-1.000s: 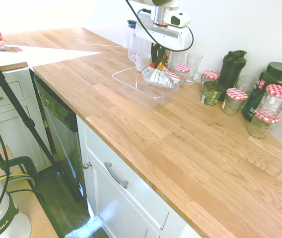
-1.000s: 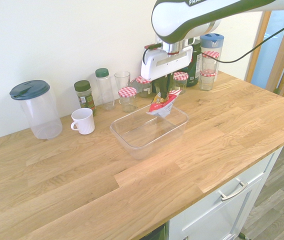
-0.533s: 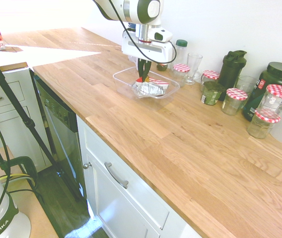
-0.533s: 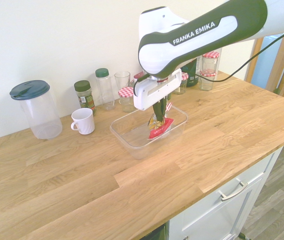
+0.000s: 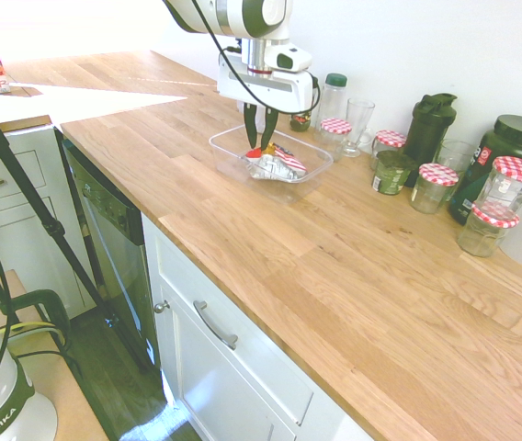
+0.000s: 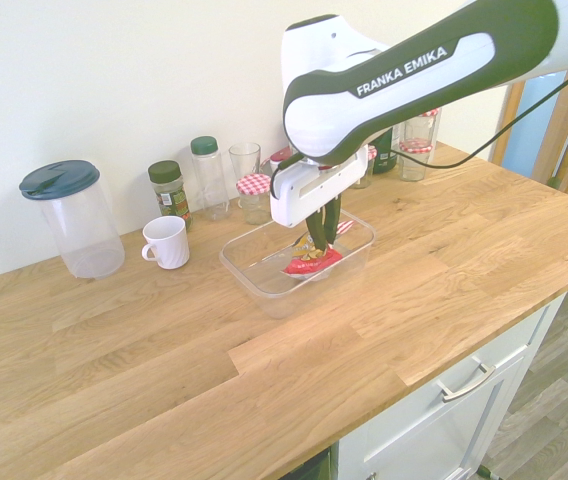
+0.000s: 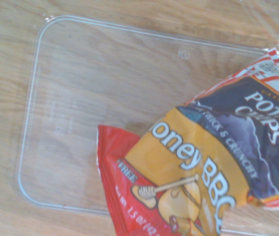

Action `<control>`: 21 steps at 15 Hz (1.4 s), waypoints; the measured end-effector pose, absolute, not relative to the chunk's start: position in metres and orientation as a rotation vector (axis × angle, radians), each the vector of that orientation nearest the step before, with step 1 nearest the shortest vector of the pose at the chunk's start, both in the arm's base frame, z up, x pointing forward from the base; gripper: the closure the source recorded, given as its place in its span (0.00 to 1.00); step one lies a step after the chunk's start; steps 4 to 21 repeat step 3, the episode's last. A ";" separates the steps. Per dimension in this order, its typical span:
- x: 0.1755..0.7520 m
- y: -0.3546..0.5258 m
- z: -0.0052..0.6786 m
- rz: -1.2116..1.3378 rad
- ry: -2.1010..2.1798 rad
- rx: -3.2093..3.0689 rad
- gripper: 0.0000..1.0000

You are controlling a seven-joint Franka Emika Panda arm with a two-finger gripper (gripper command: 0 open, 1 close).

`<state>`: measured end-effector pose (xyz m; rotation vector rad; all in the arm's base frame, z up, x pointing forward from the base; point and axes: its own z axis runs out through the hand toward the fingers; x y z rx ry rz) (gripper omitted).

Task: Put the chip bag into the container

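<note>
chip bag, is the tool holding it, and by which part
Nothing appears held: the tool has its fingers parted, and the chip bag lies in the container.

The chip bag (image 7: 193,162) reads "POTATO CHIPS", "BBQ", "THICK & CRUNCHY".

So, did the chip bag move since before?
Yes. The chip bag went down, from above the clear tub's rim to inside it.
</note>
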<state>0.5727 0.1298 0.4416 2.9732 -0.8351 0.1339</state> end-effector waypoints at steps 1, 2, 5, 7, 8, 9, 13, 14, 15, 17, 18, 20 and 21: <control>0.559 0.131 0.452 0.165 -0.840 2.977 0.00; 0.541 0.132 0.461 0.190 -0.841 2.980 0.00; 0.522 0.133 0.469 0.211 -0.842 2.979 0.00; 0.522 0.133 0.469 0.211 -0.842 2.979 0.00; 0.522 0.133 0.469 0.211 -0.842 2.979 0.00; 0.522 0.133 0.469 0.211 -0.842 2.979 0.00; 0.522 0.133 0.469 0.211 -0.842 2.979 0.00; 0.522 0.133 0.469 0.211 -0.842 2.979 0.00; 0.522 0.133 0.469 0.211 -0.842 2.979 0.00; 0.522 0.133 0.469 0.211 -0.842 2.979 0.00; 0.522 0.133 0.469 0.211 -0.842 2.979 0.00; 0.522 0.133 0.469 0.211 -0.842 2.979 0.00; 0.522 0.133 0.469 0.211 -0.842 2.979 0.00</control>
